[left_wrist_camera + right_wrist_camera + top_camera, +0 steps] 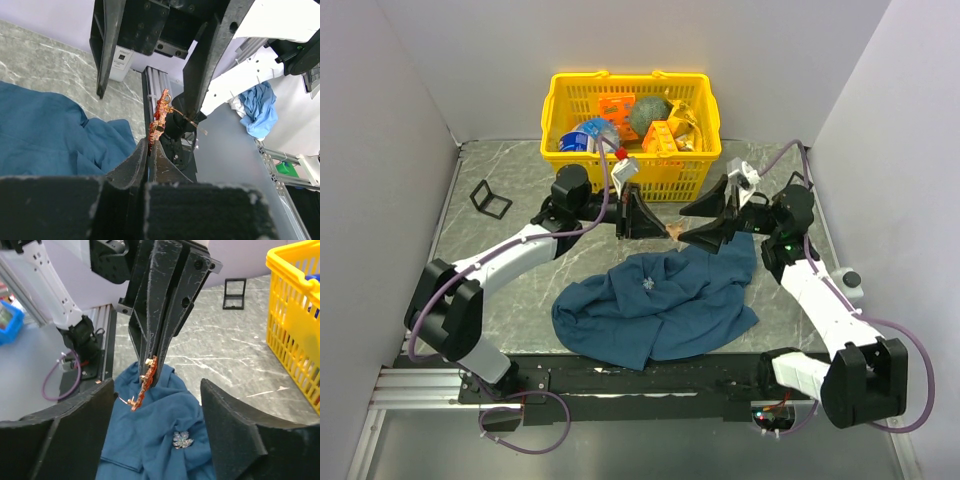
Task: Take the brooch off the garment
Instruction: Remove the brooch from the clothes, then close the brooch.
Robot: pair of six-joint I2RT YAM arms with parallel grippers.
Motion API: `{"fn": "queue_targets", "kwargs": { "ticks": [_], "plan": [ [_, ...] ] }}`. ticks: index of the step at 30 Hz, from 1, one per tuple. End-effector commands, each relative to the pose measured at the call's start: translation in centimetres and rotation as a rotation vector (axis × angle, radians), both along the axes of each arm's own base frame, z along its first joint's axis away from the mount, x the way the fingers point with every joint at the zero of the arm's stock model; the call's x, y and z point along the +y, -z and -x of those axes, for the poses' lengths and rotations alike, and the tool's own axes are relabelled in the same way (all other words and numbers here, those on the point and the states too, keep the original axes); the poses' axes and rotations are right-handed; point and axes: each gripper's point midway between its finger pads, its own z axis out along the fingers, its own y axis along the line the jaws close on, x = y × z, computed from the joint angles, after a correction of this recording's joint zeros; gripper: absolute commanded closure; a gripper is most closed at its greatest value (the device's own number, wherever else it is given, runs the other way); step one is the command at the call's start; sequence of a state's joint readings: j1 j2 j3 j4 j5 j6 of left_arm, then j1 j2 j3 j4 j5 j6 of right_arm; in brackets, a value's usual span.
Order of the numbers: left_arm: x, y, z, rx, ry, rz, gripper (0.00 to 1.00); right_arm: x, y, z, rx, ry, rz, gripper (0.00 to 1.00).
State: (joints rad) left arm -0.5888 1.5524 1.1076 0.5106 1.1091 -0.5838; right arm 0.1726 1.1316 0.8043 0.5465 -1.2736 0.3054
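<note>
The brooch (160, 113) is a tiny orange-red trinket with its thin pin sticking out. My left gripper (150, 141) is shut on its lower end and holds it up off the cloth. In the top view the left gripper (660, 227) holds the brooch (676, 231) just past the far edge of the blue garment (655, 305). My right gripper (696, 222) is open, its fingers either side of the brooch without touching it. In the right wrist view the brooch (144, 382) hangs from the left gripper's fingers (161, 315), between my right gripper's (156, 390) spread fingers.
A silver snowflake pin (182, 440) sits on the garment (165, 450), also seen from above (648, 287). A yellow basket (560, 100) of mixed items stands at the back. A small black stand (490, 198) is at the far left.
</note>
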Motion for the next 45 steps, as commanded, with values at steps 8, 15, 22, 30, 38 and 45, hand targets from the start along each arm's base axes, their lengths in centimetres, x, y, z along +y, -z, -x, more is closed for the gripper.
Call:
{"fn": "queue_targets", "kwargs": {
  "ticks": [8,15,22,30,38,45],
  "plan": [
    [0.4,-1.4,0.0,-0.066,-0.060,0.023,0.99,-0.1,-1.8,1.8,-0.175,-0.015,0.008,0.15],
    [0.0,-1.1,0.5,-0.064,-0.040,0.020,0.99,0.0,-3.0,0.6,-0.132,0.018,-0.043,0.13],
    [0.2,-1.0,0.6,-0.070,-0.045,0.017,0.99,-2.8,-3.5,-3.5,-0.202,0.308,0.036,0.19],
    [0.0,-0.9,0.5,-0.059,-0.046,0.015,0.99,-4.0,0.2,-3.7,-0.187,0.364,0.196,0.23],
    [0.0,-0.9,0.6,-0.051,-0.041,0.020,0.99,-3.8,1.8,-1.0,-0.204,0.272,0.240,0.25],
    [0.1,-1.1,0.7,-0.062,-0.044,0.022,0.99,-2.7,0.1,2.0,-0.206,0.131,0.213,0.27]
  ]
}}
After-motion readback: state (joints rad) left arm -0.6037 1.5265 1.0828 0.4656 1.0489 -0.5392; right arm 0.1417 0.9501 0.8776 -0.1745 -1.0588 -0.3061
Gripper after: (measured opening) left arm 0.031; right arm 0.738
